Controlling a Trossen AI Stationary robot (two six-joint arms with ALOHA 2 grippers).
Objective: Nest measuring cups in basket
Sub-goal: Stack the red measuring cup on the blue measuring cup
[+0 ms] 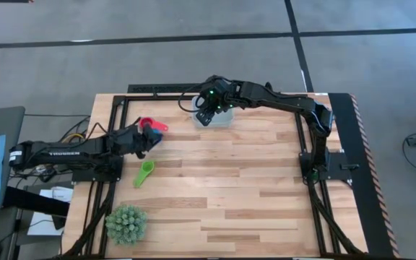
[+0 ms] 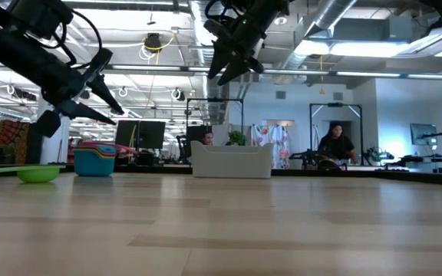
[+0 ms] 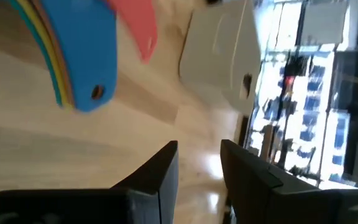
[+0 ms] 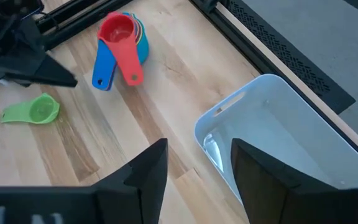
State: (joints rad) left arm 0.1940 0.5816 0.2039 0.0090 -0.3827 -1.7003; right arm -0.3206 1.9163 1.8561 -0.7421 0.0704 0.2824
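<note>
A nested stack of measuring cups point(image 4: 120, 37), coral-red on top, stands with its bottom on the table at the far left; blue and red handles point(image 3: 86, 56) stick out. A green cup point(image 1: 144, 173) lies alone on the table nearer the front. My left gripper point(image 1: 150, 139) hovers open just on the near side of the stack, with nothing between its fingers point(image 3: 160, 174). The translucent white basket point(image 4: 278, 137) sits at the table's far edge. My right gripper point(image 1: 206, 115) hangs open above the basket's left end, clear of it.
A spiky green ball-shaped plant point(image 1: 126, 222) stands at the near left corner. Black frame rails point(image 1: 118, 108) run along the table's left, far and right sides. Bare wood spreads over the middle and right of the table point(image 1: 251, 188).
</note>
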